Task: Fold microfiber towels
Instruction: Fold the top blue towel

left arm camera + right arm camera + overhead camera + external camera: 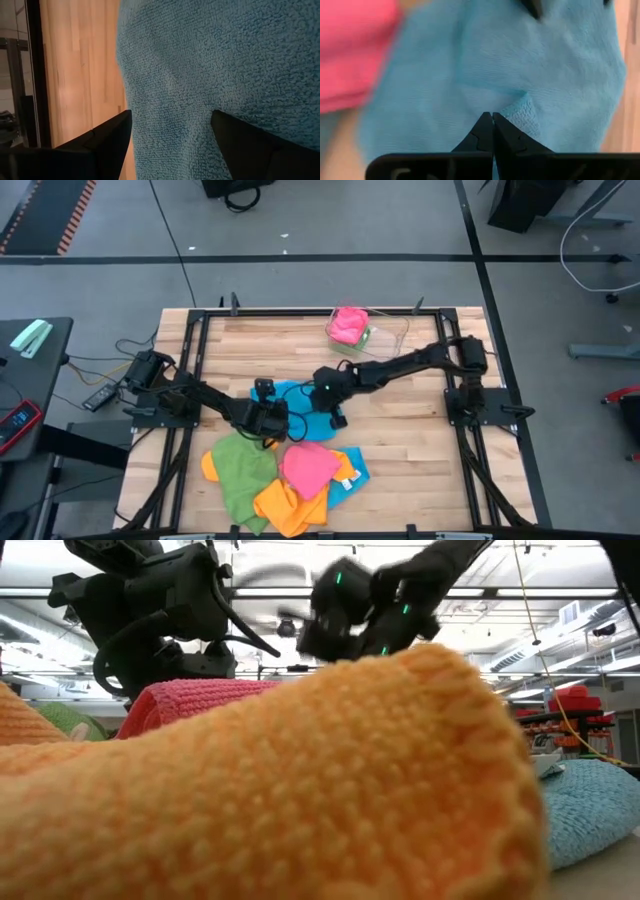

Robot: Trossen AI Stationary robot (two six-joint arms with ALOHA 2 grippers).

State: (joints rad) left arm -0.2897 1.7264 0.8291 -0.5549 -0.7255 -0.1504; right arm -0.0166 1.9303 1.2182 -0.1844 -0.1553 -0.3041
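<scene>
On the wooden table, right gripper pinches fuzzy blue towel.

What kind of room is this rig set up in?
Probably a robotics lab or workshop: a wooden bench in a metal frame on a bare grey floor, loose cables, and long ceiling lights over more benches behind.

You have two blue towels, two pink, two orange and two green. One clear tray sits at the frame's upper middle, and two arms reach in.
</scene>
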